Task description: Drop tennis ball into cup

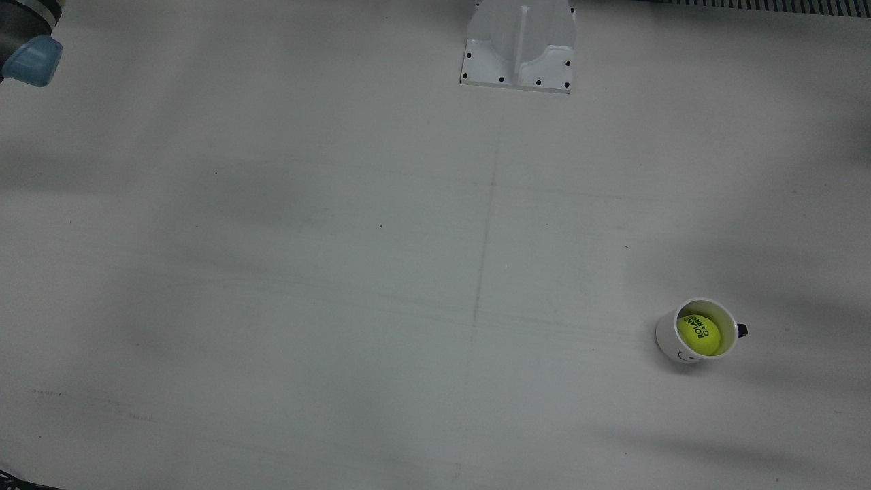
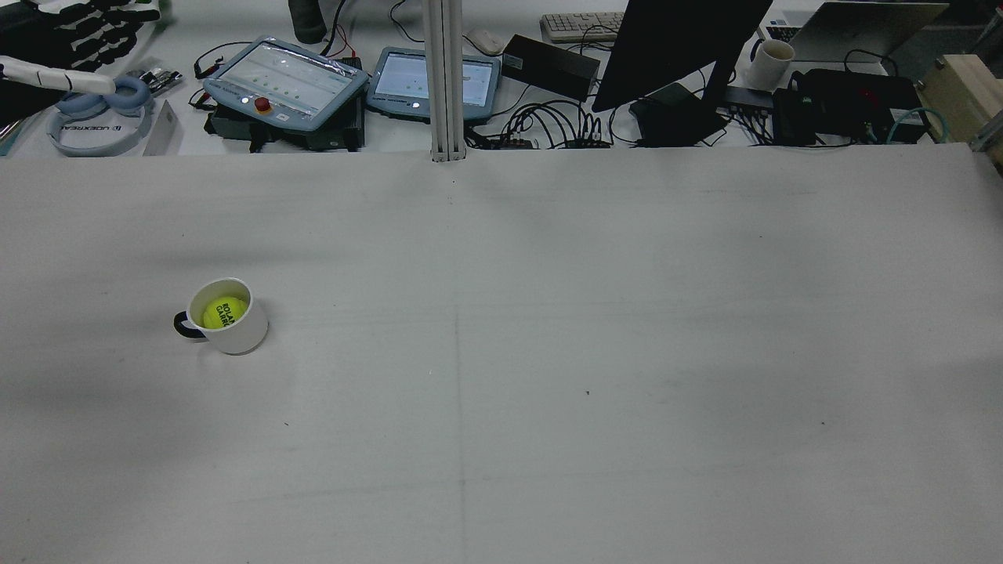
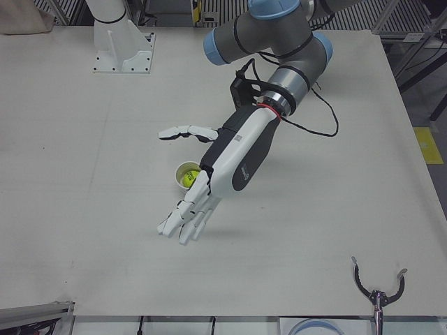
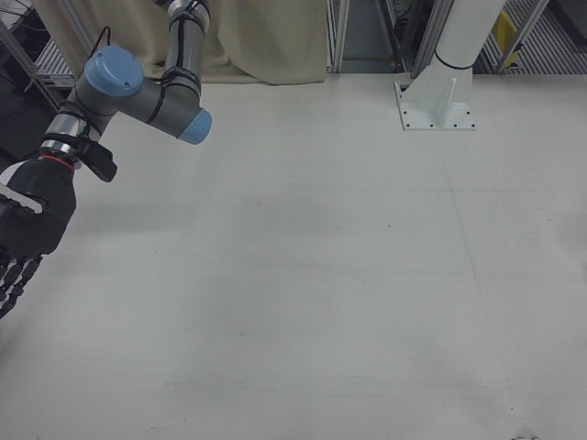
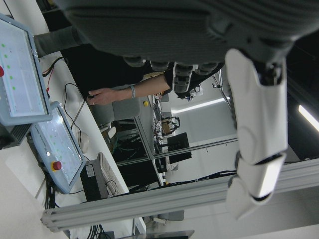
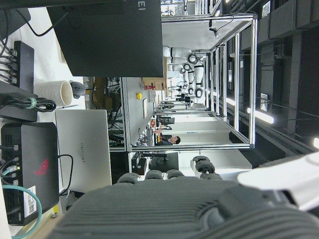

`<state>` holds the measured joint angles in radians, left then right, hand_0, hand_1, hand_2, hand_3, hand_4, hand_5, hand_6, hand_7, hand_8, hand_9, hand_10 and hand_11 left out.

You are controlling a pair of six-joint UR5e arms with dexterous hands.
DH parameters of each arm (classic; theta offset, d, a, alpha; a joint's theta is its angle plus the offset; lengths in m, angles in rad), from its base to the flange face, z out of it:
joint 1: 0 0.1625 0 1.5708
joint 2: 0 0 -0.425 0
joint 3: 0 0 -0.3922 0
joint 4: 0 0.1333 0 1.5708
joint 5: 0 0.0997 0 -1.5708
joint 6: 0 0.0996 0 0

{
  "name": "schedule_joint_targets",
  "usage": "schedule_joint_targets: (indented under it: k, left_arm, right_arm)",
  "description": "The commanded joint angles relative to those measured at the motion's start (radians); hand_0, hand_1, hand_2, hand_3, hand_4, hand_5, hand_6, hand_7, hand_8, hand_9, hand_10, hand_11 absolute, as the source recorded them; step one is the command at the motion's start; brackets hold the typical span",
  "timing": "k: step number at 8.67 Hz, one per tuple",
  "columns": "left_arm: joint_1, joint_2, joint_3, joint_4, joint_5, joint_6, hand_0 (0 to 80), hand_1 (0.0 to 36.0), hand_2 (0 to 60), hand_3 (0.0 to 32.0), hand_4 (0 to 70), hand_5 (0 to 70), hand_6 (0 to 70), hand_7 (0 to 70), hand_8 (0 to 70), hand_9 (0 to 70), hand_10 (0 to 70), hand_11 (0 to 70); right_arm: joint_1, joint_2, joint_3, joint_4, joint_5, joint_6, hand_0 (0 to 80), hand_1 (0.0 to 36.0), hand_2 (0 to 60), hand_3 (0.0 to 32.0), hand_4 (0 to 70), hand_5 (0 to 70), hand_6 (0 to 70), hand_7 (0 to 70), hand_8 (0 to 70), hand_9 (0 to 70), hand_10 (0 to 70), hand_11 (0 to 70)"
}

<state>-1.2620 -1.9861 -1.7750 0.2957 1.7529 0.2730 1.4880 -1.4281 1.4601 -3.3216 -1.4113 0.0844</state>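
A yellow tennis ball [image 1: 699, 333] lies inside a white cup [image 1: 670, 340] with a dark handle, which stands upright on the table. In the rear view the ball [image 2: 224, 312] and cup [image 2: 239, 335] are at the left. In the left-front view my left hand [image 3: 209, 188] hovers above the table, its fingers spread and empty, partly covering the cup [image 3: 181, 170] with the ball [image 3: 187, 179] in it. My right hand [image 4: 23, 240] is at the left edge of the right-front view, far from the cup, fingers extended and holding nothing.
A white arm pedestal [image 1: 520, 45] is bolted at the table's robot side. Beyond the far edge in the rear view stand teach pendants [image 2: 286, 82], a monitor [image 2: 680, 47] and cables. A tool [image 3: 378, 294] lies near the front edge.
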Motion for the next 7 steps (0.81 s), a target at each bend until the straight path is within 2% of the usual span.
schedule_joint_targets:
  k: [1, 2, 3, 4, 7]
  left_arm:
    - [-0.091, -0.074, 0.346, -0.102, 0.000, -0.032, 54.6, 29.4, 18.4, 0.0, 0.0, 3.8, 0.6, 15.6, 0.0, 1.7, 0.0, 0.0]
    - [-0.126, -0.059, 0.353, -0.102, 0.000, -0.037, 54.3, 28.9, 19.6, 0.0, 0.0, 5.0, 1.9, 13.4, 0.0, 1.2, 0.0, 0.0]
    - [-0.146, -0.056, 0.344, -0.101, 0.000, -0.038, 54.7, 29.8, 19.6, 0.0, 0.0, 3.9, 0.6, 14.2, 0.0, 1.4, 0.0, 0.0]
    - [-0.174, -0.056, 0.338, -0.099, 0.000, -0.040, 54.0, 29.1, 19.0, 0.0, 0.0, 3.4, 0.3, 14.3, 0.0, 1.4, 0.0, 0.0]
    - [-0.189, -0.059, 0.296, -0.092, 0.002, -0.040, 54.0, 29.0, 20.0, 0.0, 0.0, 4.0, 1.0, 15.8, 0.0, 1.7, 0.0, 0.0]
  right_arm:
    - [0.000, 0.000, 0.000, 0.000, 0.000, 0.000, 0.0, 0.0, 0.0, 0.0, 0.0, 0.0, 0.0, 0.0, 0.0, 0.0, 0.0, 0.0]
    - [0.000, 0.000, 0.000, 0.000, 0.000, 0.000, 0.0, 0.0, 0.0, 0.0, 0.0, 0.0, 0.0, 0.0, 0.0, 0.0, 0.0, 0.0]
    - [0.000, 0.000, 0.002, -0.001, 0.000, 0.000, 0.0, 0.0, 0.0, 0.0, 0.0, 0.0, 0.0, 0.0, 0.0, 0.0, 0.0, 0.0]
    - [0.000, 0.000, 0.002, 0.000, 0.000, 0.000, 0.0, 0.0, 0.0, 0.0, 0.0, 0.0, 0.0, 0.0, 0.0, 0.0, 0.0, 0.0]
    - [0.000, 0.000, 0.002, 0.000, 0.000, 0.000, 0.0, 0.0, 0.0, 0.0, 0.0, 0.0, 0.0, 0.0, 0.0, 0.0, 0.0, 0.0]
